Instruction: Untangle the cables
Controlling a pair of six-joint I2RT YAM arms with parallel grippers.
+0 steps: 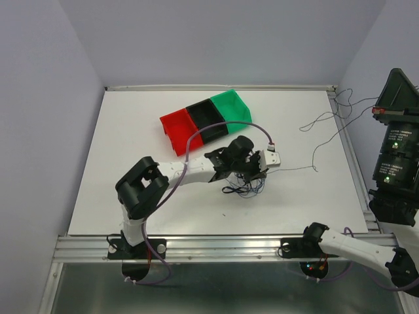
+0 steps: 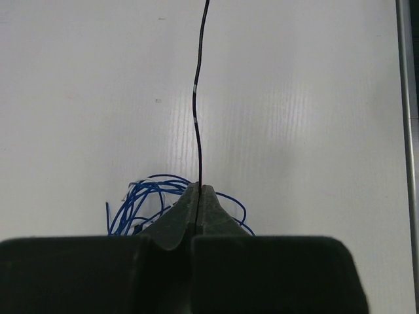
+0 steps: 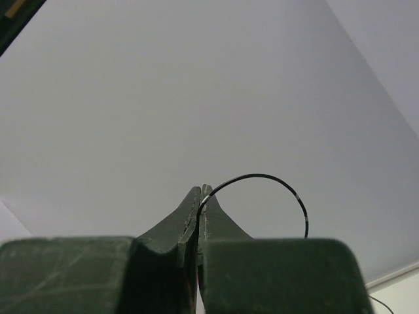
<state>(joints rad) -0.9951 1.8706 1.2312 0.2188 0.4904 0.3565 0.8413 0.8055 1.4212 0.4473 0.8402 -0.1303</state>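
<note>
Black cable (image 2: 196,111) was pinched in shut left gripper (image 2: 198,188), right gripper (image 3: 200,190) clamping a black strand (image 3: 262,175); slow, straight pull from blue clump (image 2: 141,193) advised

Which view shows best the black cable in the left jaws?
The left wrist view: the black cable runs clearly from the shut left jaws across the table. The top external view gives only a faint line. The right wrist view shows a black loop in its jaws, perhaps another cable.

place: probably robotics lab | cues: aluminium rail (image 1: 216,247), white table (image 1: 131,163), plain enclosure walls (image 1: 216,39), electronics box (image 1: 396,144)
</note>
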